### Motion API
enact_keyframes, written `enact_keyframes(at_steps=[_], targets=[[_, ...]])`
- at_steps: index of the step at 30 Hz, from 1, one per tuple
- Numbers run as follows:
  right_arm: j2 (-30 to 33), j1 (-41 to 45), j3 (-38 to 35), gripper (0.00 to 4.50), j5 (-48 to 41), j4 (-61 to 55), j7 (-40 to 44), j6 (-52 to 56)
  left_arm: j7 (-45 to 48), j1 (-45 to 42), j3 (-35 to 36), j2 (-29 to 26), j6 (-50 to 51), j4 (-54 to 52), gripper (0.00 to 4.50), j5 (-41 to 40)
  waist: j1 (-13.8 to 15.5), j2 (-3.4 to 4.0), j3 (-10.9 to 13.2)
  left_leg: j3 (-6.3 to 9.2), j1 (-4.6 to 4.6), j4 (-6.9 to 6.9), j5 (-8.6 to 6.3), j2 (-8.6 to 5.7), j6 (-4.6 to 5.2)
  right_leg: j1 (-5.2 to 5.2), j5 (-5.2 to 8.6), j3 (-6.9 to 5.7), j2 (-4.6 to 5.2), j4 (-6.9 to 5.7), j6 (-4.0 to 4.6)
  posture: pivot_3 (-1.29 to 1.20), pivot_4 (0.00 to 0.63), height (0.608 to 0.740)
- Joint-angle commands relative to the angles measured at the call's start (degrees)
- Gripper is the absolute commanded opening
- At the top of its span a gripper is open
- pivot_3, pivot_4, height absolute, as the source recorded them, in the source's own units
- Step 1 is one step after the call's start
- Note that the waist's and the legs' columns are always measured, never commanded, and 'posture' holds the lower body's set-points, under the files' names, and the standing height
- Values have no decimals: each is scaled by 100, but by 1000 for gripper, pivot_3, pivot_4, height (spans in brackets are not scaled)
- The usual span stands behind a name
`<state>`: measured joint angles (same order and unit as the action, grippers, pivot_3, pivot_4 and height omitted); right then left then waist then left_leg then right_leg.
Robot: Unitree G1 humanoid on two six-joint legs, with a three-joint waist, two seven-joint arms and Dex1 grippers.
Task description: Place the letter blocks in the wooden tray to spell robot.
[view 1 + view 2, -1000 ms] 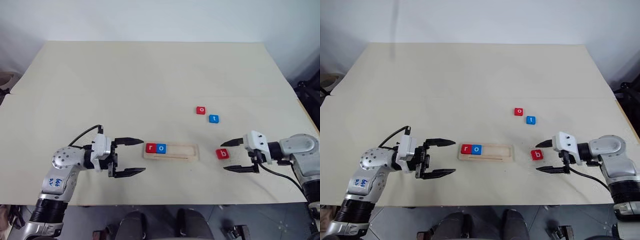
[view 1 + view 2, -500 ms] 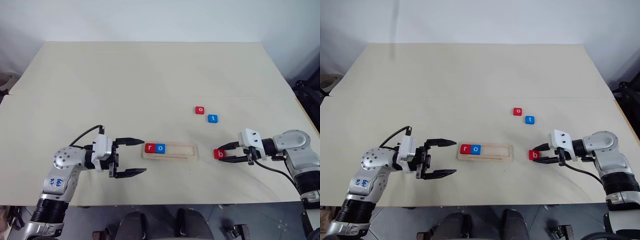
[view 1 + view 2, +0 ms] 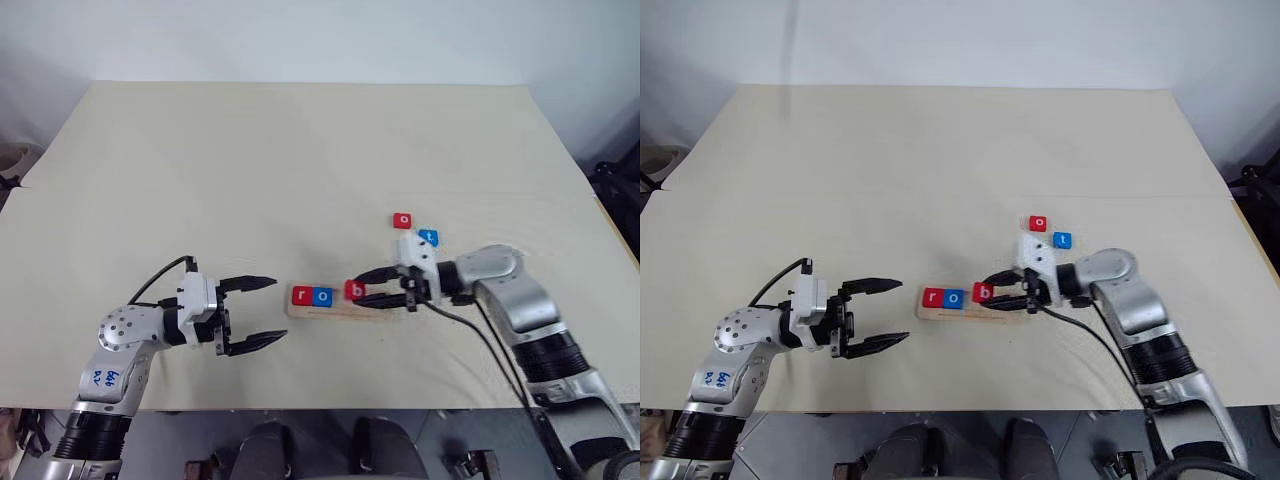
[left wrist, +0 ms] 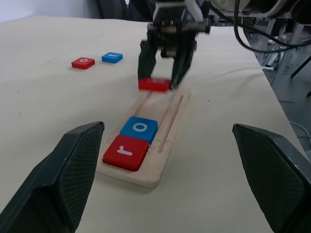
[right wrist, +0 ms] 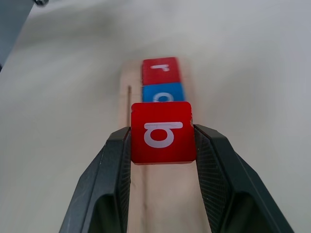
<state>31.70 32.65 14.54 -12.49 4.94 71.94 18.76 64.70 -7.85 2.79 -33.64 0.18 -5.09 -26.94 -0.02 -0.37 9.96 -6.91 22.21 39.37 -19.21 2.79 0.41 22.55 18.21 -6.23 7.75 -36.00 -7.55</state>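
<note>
Red b block [image 5: 163,131] sits pinched in the right gripper [image 3: 372,292] above the wooden tray [image 4: 167,119], partly hiding it; left gripper [image 3: 262,313] gapes empty beside the tray.

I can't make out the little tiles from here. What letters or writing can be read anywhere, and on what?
"r": red tile, in the wooden tray.
"o": blue tile, beside it in the tray.
"b": red tile, held in the right gripper.
"o": red tile, on the table.
"t": blue tile, on the table.
Blue handwriting on the left arm: unreadable.
</note>
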Motion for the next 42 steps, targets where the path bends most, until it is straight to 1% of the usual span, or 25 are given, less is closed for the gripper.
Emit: enact_keyframes(at_steps=[1,11,13,15,19,20,23,28,31,36,42], targets=[[-73,150,31,1470,88,5,-127,-73,-61,33,93,-18,-86,-258,4500,-15,-20,0,0,0,0,0,0,0,0,1,0,0,-1,0,0,0,150,740],[-117,309,80,1470,95,63,-80,4,-210,162,104,21,-83,-392,4500,-1,-25,0,0,-2,-1,-2,0,5,-1,4,0,2,-8,-1,0,0,150,740],[-121,304,109,2232,89,32,-61,40,-226,153,97,28,-86,-389,4500,0,-17,0,0,-2,-1,-2,0,4,0,3,0,2,-6,-1,0,0,150,740],[-138,305,114,2837,65,2,-48,75,-246,141,90,33,-93,-383,4500,3,-19,0,0,-2,0,-2,0,3,0,3,0,2,-5,0,0,0,150,740],[-152,318,134,4284,65,-1,-27,141,-272,125,77,40,-99,-378,4500,8,-25,0,0,-2,-1,-3,0,4,0,3,0,2,-6,-1,0,0,150,740],[-145,318,138,4443,79,0,-20,128,-280,121,75,42,-98,-378,4500,8,-25,0,0,-2,-1,-3,0,4,0,3,0,2,-6,-1,1,0,150,740],[-99,302,52,4443,15,-87,4,161,-291,119,77,47,-102,-375,4500,7,-23,0,0,-2,-1,-3,0,4,0,3,0,2,-6,0,0,0,150,740],[78,197,-256,4443,-348,-319,161,280,-296,118,77,52,-103,-367,4500,6,-19,0,0,-1,0,-3,0,4,0,3,0,2,-6,0,0,0,150,740],[266,85,-327,3854,-387,-358,212,322,-296,106,65,62,-111,-346,4500,15,-12,0,0,-1,0,-3,0,3,0,2,0,2,-5,0,0,0,150,740],[449,-53,-223,2170,-139,-230,58,154,-292,53,25,103,-116,-298,4500,45,-19,0,0,-2,-1,-4,0,3,0,3,0,2,-5,1,0,0,150,740],[371,-120,-93,141,49,-203,-19,-7,-278,21,23,109,-105,-277,4500,49,-23,0,0,-3,-1,-6,0,4,0,4,0,2,-7,1,1,0,150,740]])
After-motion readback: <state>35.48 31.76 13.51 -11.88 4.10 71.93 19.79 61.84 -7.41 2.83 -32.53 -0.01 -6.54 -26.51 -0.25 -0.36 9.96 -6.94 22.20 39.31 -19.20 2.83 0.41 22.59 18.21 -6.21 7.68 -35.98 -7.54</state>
